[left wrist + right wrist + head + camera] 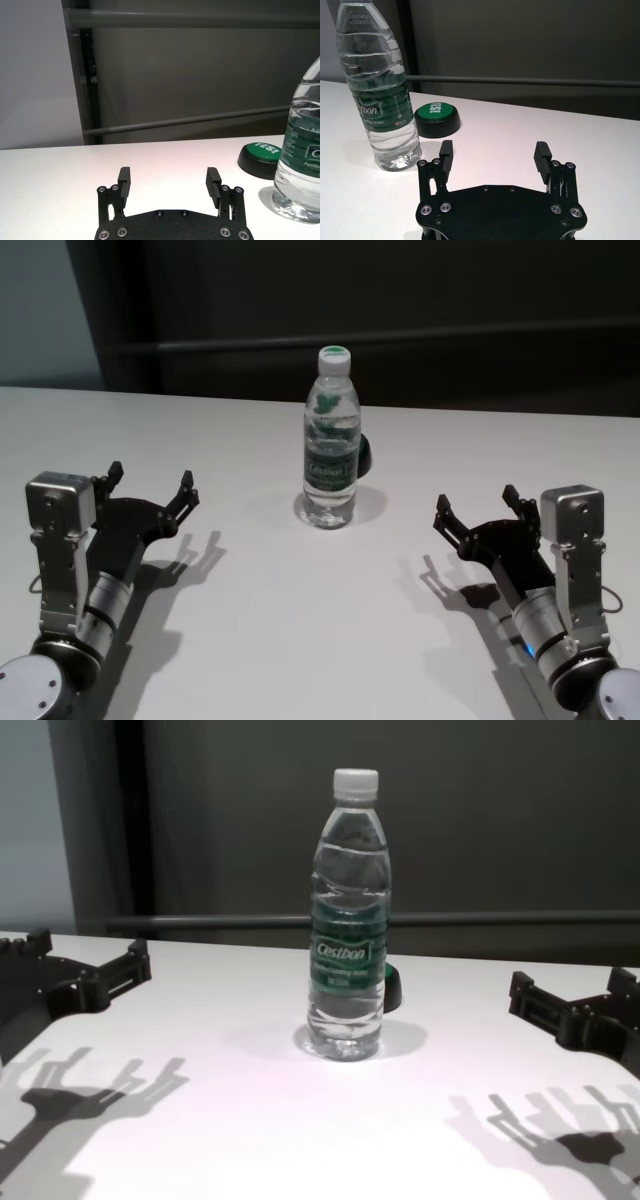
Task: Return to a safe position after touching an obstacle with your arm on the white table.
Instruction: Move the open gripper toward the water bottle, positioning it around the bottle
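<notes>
Bottle (331, 440) upright between spread tools

The tall clear plastic water bottle (330, 445) is showing a ribbed glossy skin and a smooth white cap. The wide white table (300, 620) is looking matt. Both matt black grippers are carrying brushed metal wrist housings.

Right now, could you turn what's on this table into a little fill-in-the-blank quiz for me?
1. The water bottle stands ____ on the white table.
2. The bottle's screw cap is coloured ____.
3. The green button behind the bottle reads ____.
4. The left tool and the right tool both have their fingers ____, holding nothing.

Missing words: upright; white; YES; open
</notes>
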